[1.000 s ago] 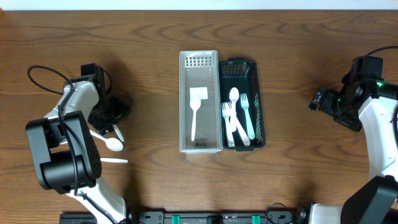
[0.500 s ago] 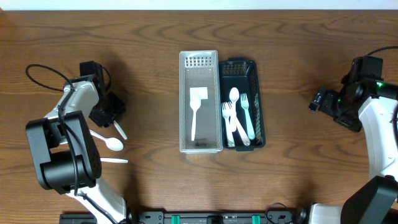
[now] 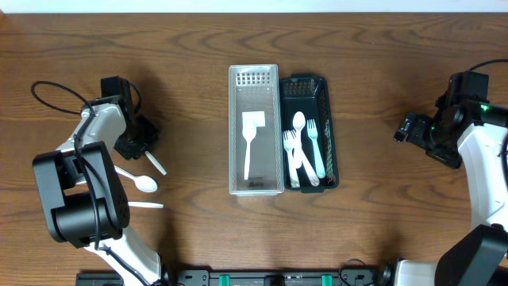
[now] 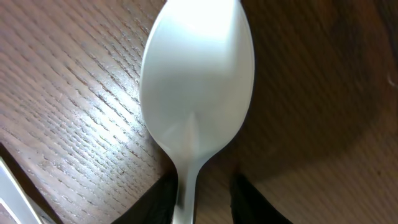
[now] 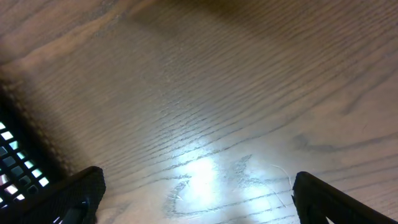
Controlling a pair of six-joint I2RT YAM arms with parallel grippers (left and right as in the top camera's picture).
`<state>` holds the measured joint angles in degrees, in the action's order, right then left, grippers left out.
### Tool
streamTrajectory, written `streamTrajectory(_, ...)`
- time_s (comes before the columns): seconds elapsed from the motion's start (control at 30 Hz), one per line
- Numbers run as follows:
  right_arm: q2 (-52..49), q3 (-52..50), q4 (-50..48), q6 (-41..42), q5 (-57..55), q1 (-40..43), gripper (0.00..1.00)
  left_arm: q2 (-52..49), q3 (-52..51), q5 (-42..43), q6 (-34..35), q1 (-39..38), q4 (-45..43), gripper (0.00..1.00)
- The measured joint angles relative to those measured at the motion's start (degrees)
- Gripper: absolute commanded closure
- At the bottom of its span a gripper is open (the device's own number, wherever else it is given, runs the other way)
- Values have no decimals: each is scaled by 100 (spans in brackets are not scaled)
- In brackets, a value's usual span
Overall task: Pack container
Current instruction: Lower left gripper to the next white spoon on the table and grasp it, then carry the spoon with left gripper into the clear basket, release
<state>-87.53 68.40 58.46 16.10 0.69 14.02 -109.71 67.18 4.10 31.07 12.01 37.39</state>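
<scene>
Left gripper (image 3: 136, 143) has drifted a touch up in the overhead over the last second. The white spoon (image 4: 196, 81) it is about to grip has moved with it, away from the loose spoon (image 3: 144, 183) lying just below it in frame.

Left wrist view: the fingers (image 4: 160, 200) are closing on the spoon's neck, one on each side, with the bowl sticking out ahead over bare wood. I read that as a pinch still closing, with the spoon not yet off the table.

Right gripper (image 5: 199, 196) is parked at the right edge of the overhead. Its fingers are spread wide with nothing between them, only table below.

Both containers sit mid-frame, touching side by side. The clear bin (image 3: 232, 127) holds one spoon (image 3: 251, 143). The black basket (image 3: 332, 131) to its right holds a spoon and forks.

So the pick is still under way and transport is next. I'd guess the black basket is the target, since more cutlery is there. It's well apart from the left gripper, on the far side of the clear bin, so the carry has to clear that bin's rim.

After this, the loose spoon and another white utensil (image 3: 146, 205) at lower left are still unpacked. I can't tell what kind the second one is.
</scene>
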Motion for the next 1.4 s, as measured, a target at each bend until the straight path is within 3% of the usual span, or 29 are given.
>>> streamTrajectory(0.3,0,0,2,-2,0,0,1,0,0,-2,2,0,-2,81)
streamTrajectory(0.5,0,0,0,-2,0,0,1,0,0,2,13,0,-9,94)
streamTrajectory(0.87,0,0,0,-2,0,0,1,223,2,0,-136,-149,345,94)
streamTrajectory(1.0,0,0,2,-2,0,0,1,935,212,-9,-385,-726,787,94)
streamTrajectory(1.23,0,0,-26,-2,20,0,1,2538,1202,-361,-723,-2785,883,94)
streamTrajectory(1.4,0,0,-26,-2,85,0,1,2728,1318,-719,-791,-4050,737,94)
